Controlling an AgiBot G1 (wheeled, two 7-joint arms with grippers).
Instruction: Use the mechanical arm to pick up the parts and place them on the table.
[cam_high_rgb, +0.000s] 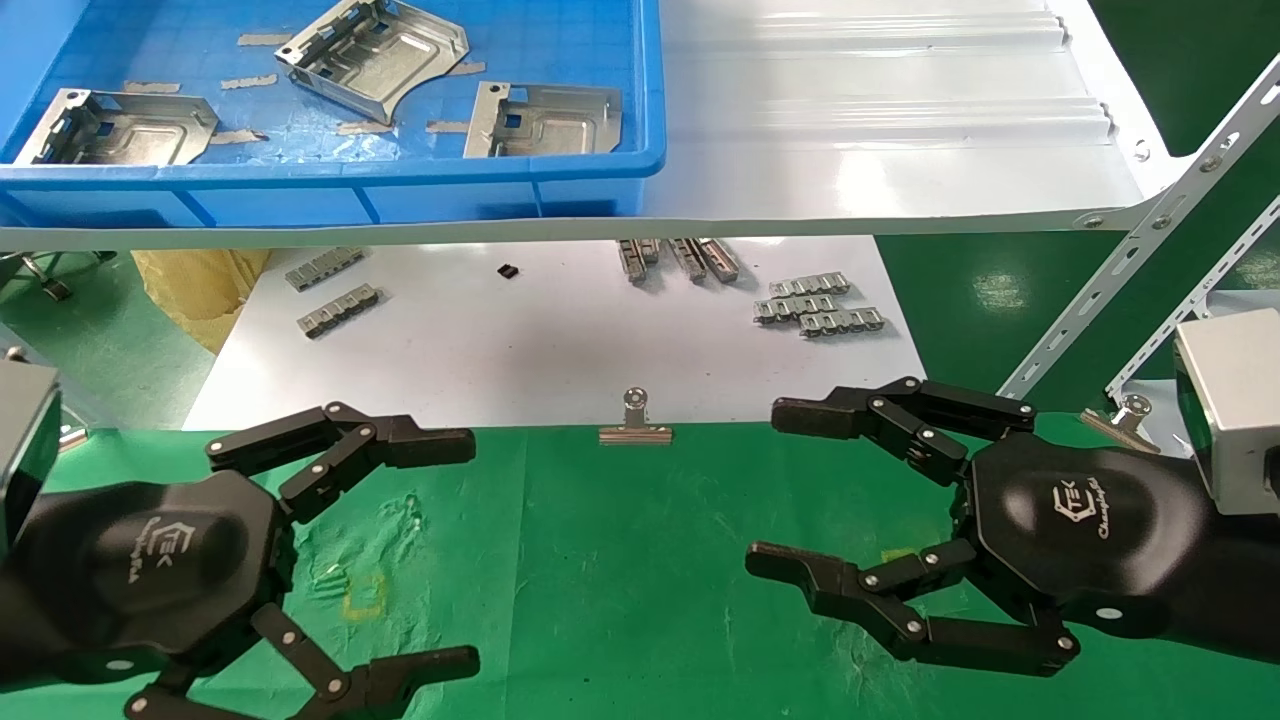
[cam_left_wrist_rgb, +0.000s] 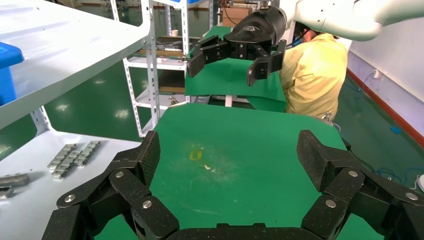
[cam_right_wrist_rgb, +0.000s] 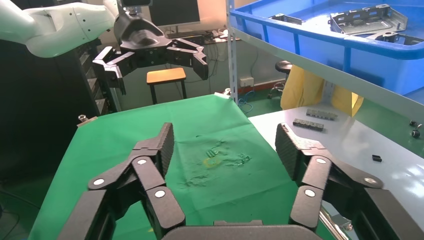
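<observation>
Three stamped metal parts (cam_high_rgb: 372, 55) lie in the blue bin (cam_high_rgb: 400, 185) on the white shelf (cam_high_rgb: 900, 120), while left gripper (cam_high_rgb: 440, 555) and right gripper (cam_high_rgb: 775, 490) hover spread, empty, over the green-clothed table (cam_high_rgb: 620, 580).

Both tools hang spread wide over the green table (cam_high_rgb: 620, 560), left tool (cam_high_rgb: 455, 550) and right tool (cam_high_rgb: 765, 490) well apart, with bare cloth between them. A binder clip (cam_high_rgb: 635, 420) sits at the cloth's far edge. Beyond it, the white shelf (cam_high_rgb: 880, 160) overhangs the lower board (cam_high_rgb: 520, 350), closing it in from above. The bin (cam_high_rgb: 400, 185) wall rings the parts (cam_high_rgb: 375, 55), so they are reachable only from over the rim.
</observation>
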